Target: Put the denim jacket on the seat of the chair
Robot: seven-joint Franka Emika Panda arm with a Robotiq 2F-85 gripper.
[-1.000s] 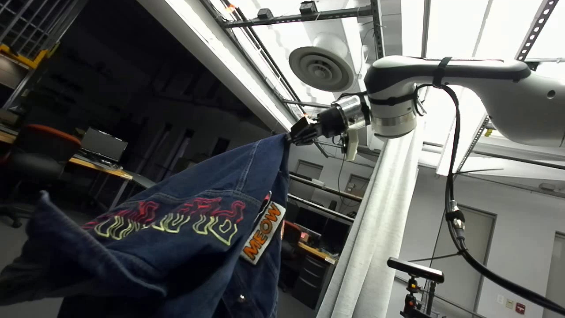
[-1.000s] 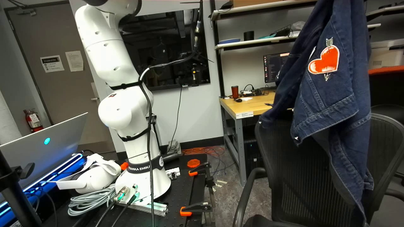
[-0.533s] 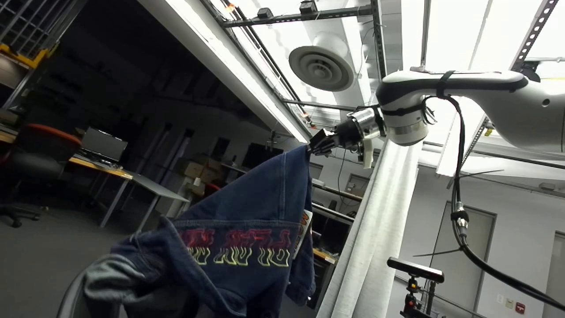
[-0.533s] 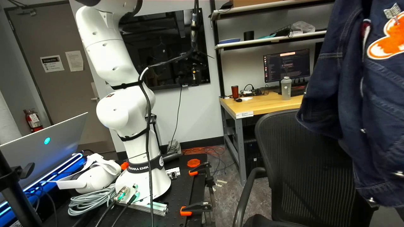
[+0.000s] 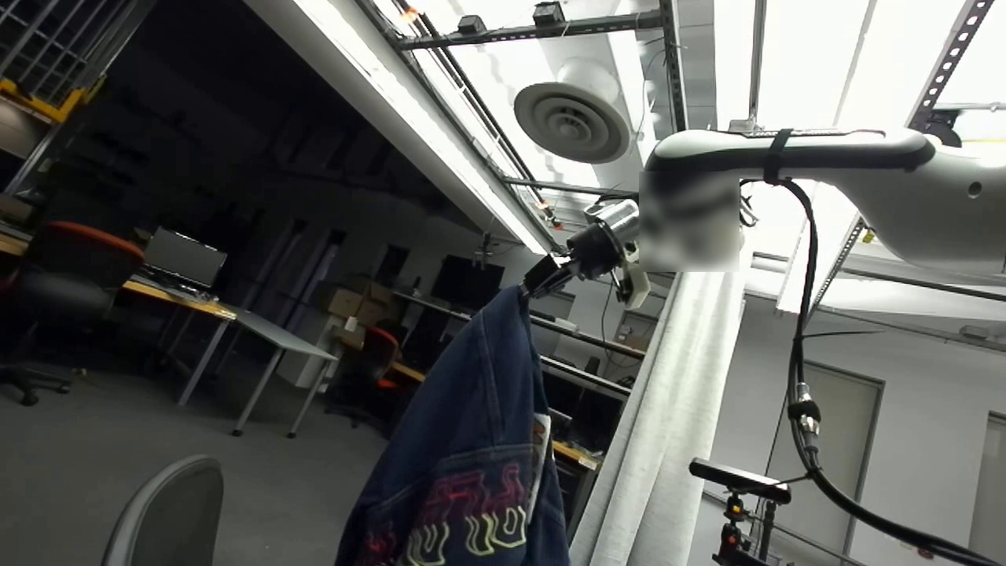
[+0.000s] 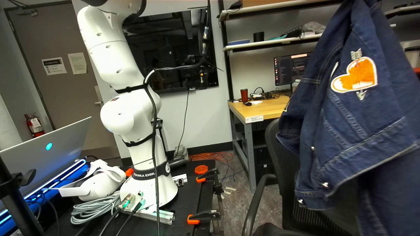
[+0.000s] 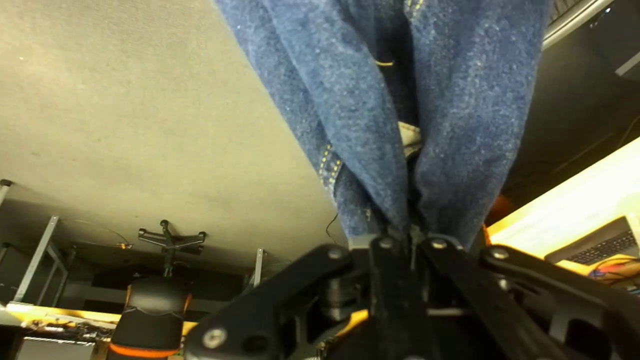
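Note:
The dark blue denim jacket [image 5: 479, 409] hangs from my gripper [image 5: 526, 289] in an exterior view, with red and yellow lettering on it. My gripper is shut on its bunched top; the wrist view shows the cloth [image 7: 465, 100] pinched at the fingertips of the gripper [image 7: 410, 240]. In an exterior view the jacket [image 6: 354, 121], with an orange heart patch, hangs in front of the chair's dark mesh backrest [image 6: 288, 167] and hides much of it. I cannot tell if they touch. The seat [image 6: 275, 230] shows only at the bottom edge. The backrest top [image 5: 177, 511] also shows greyish.
The chair's armrest [image 6: 257, 203] stands beside the robot's black base table [image 6: 183, 196] with orange clamps. A wooden desk [image 6: 262, 109] with a monitor is behind. A grey curtain [image 5: 668, 409] and a camera on a stand [image 5: 739, 479] are near the arm.
My gripper has come lower, moving right and then back left in an exterior view. The jacket has swung from spread sideways to hanging more steeply, and the backrest top has come into view.

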